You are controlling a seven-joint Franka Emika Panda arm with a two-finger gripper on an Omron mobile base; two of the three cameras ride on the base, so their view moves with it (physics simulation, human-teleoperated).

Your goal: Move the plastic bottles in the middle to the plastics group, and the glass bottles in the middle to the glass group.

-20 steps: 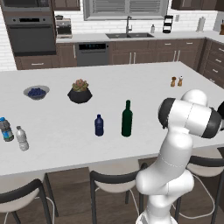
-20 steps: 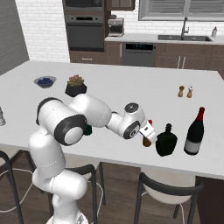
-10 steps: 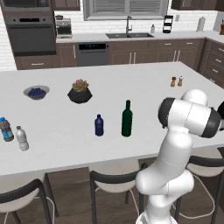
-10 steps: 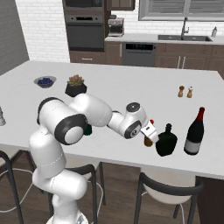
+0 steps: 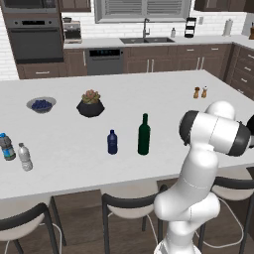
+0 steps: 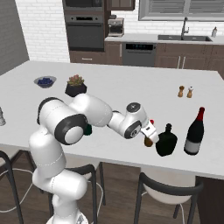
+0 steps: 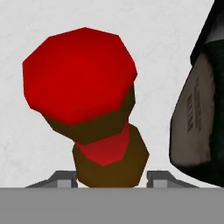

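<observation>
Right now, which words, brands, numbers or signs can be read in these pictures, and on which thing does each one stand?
Only the word "RUM" can be read.
Squat black bottle: grey label with the word "RUM".
Water bottle with a blue label: label too small to read.
Dishwasher: lit panel marks, too small to read.
Amber bottle with the red cap, green bottle, dark blue bottle: no lettering visible.

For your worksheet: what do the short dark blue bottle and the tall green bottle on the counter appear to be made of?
The dark blue bottle looks like opaque matte plastic: flat colour, no glints. The green bottle looks like dark glass, judging by its wine-bottle shape and faint sheen, though the rendering leaves this open.
</observation>
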